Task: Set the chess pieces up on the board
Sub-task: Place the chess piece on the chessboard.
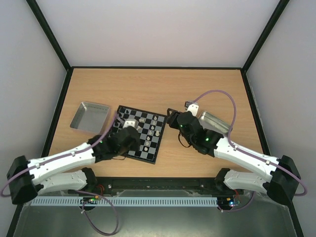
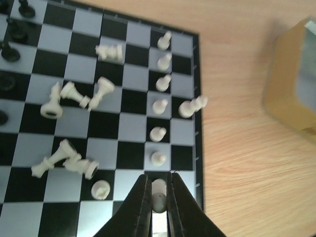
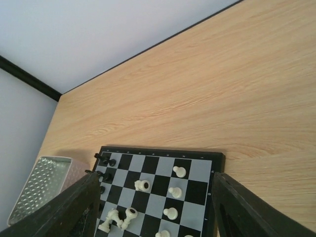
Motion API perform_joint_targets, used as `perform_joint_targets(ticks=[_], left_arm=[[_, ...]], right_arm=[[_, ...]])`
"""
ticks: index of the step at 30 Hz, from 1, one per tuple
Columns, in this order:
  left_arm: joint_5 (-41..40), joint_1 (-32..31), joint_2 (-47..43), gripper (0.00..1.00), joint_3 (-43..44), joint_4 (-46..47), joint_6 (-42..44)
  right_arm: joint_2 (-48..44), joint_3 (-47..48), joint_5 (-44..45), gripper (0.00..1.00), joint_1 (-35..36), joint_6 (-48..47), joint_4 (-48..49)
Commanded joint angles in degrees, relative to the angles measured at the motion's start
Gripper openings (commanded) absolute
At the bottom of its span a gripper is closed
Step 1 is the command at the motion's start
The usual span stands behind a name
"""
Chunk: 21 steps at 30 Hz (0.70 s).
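Presently the left end effector is clamped on a white pawn, in line with a column of upright white pawns one row in from the rim of the board. Other white pieces lie toppled mid-board, and black pieces stand at the opposite side. The right end effector hangs wide open, gripping nothing, over the board's edge. The board lies on the bench between two tins.
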Motion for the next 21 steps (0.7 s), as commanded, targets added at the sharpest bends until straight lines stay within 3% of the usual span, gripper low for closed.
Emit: perform_joint_targets(ticks=[1, 9, 21], left_arm=[[-12.80, -7.93, 4.83, 0.02, -1.66, -1.61, -5.50], [-11.16, -13.72, 9.79, 0.02, -5.94, 4.99, -8.42], [-12.35, -15.94, 16.58, 0.03, -8.77, 12.04, -7.43]], right_arm=[[0.98, -0.87, 2.51, 0.62, -0.91, 4.98, -1.86], [1.43, -2.13, 2.49, 0.62, -1.09, 6.02, -1.26], [1.64, -2.13, 3.50, 0.62, -1.29, 5.42, -1.74]])
